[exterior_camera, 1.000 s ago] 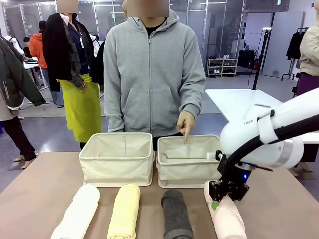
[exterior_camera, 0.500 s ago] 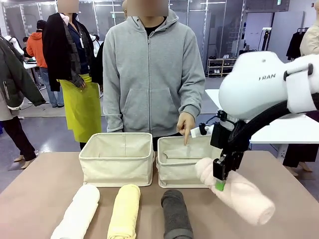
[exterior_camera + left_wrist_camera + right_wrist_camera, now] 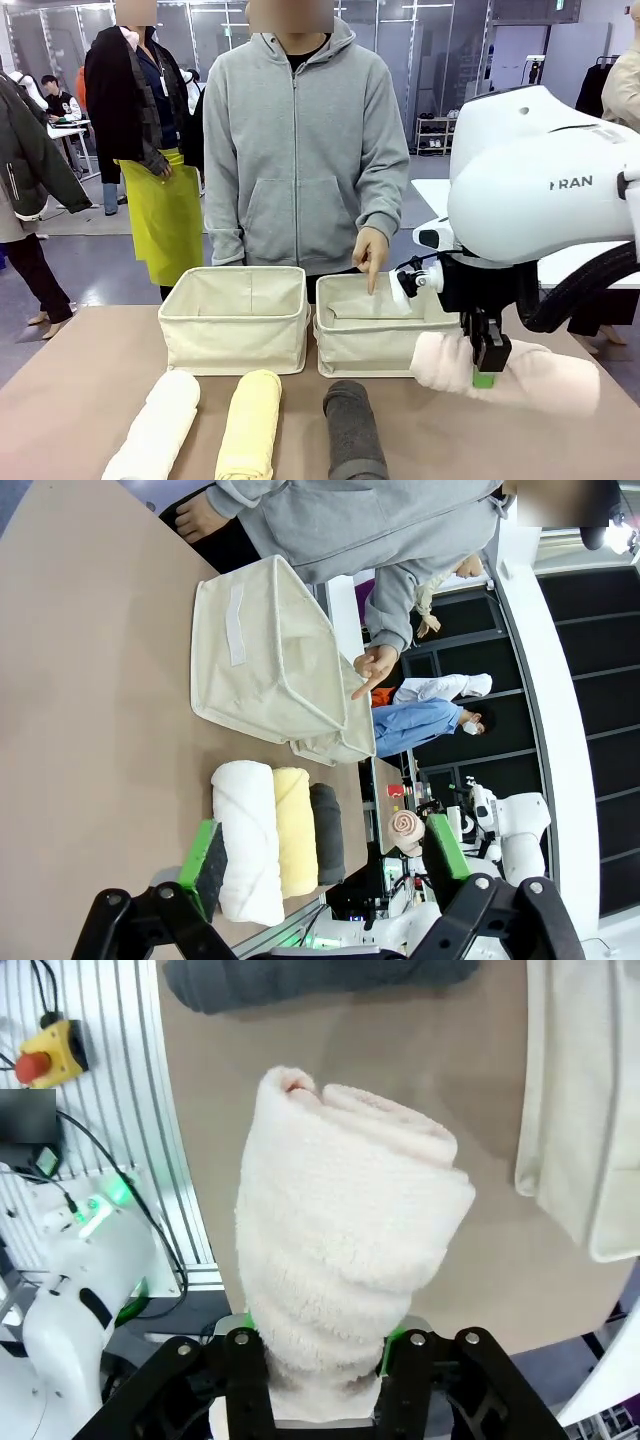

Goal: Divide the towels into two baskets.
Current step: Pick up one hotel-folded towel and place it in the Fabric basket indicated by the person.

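Risen off the table (image 3: 80, 400), the pink towel (image 3: 540, 375) is drooping beyond the right gripper's (image 3: 487, 368) pinching fingers (image 3: 484, 379); that overhang is perhaps working it loose.

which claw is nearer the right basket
right. the right claw, gripping the pink towel, is just beside the right basket; the left claw is off to the left, past the towel row

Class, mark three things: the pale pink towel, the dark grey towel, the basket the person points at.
pale pink towel (image 3: 548, 376): front view, right half of roll.
dark grey towel (image 3: 354, 430): front view, middle of roll.
pointed-at basket (image 3: 365, 350): front view, front wall.
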You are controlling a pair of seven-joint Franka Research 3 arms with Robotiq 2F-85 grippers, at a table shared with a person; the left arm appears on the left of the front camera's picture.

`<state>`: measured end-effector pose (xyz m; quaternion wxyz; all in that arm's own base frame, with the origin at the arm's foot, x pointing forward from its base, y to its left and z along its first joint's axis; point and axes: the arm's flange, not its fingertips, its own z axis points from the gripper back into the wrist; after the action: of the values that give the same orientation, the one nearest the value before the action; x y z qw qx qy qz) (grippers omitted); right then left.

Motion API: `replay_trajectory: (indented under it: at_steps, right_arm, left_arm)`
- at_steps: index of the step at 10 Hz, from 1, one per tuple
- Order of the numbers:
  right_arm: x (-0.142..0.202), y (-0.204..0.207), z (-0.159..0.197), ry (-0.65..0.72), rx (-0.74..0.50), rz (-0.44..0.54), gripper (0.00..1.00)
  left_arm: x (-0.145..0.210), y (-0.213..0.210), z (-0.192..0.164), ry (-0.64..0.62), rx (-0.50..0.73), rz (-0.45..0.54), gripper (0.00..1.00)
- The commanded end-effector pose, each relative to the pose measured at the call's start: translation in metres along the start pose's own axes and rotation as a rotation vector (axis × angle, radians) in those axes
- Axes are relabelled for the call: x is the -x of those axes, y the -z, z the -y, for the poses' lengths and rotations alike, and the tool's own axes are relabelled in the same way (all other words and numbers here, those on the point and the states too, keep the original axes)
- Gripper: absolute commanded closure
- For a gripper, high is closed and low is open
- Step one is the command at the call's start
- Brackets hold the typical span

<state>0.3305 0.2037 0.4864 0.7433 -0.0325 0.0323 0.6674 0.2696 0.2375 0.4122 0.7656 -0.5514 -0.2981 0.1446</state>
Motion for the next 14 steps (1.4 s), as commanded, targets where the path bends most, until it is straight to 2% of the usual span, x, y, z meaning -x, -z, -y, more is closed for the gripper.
replay_trajectory:
  at_steps: [1,3,4,6,9,10,12,14]
  right_arm:
    - [-0.012,0.002,0.007,0.051,-0.048,-0.001,0.9]
    - [-0.012,0.002,0.007,0.051,-0.048,-0.001,0.9]
    - [-0.004,0.006,0.004,0.018,-0.023,-0.005,0.62]
    - [-0.028,-0.027,0.032,-0.136,0.086,0.003,0.62]
    - [-0.062,-0.053,0.083,-0.264,0.119,-0.051,0.62]
    - [-0.073,-0.06,0.11,-0.27,0.108,-0.061,0.62]
    - [-0.094,-0.061,0.148,-0.326,0.112,-0.025,0.62]
    - [-0.113,-0.046,0.19,-0.341,0.109,-0.002,0.62]
  left_arm:
    - [0.0,-0.003,0.0,0.011,0.021,0.007,0.0]
    - [0.0,-0.003,0.0,0.011,0.021,0.007,0.0]
    - [0.0,-0.003,0.0,0.011,0.021,0.007,0.0]
    - [0.0,-0.003,0.0,0.011,0.021,0.007,0.0]
    - [0.0,-0.003,0.0,0.011,0.021,0.007,0.0]
    - [0.0,-0.003,0.0,0.011,0.021,0.007,0.0]
    - [0.0,-0.003,0.0,0.011,0.021,0.007,0.0]
    - [0.0,-0.003,0.0,0.011,0.021,0.007,0.0]
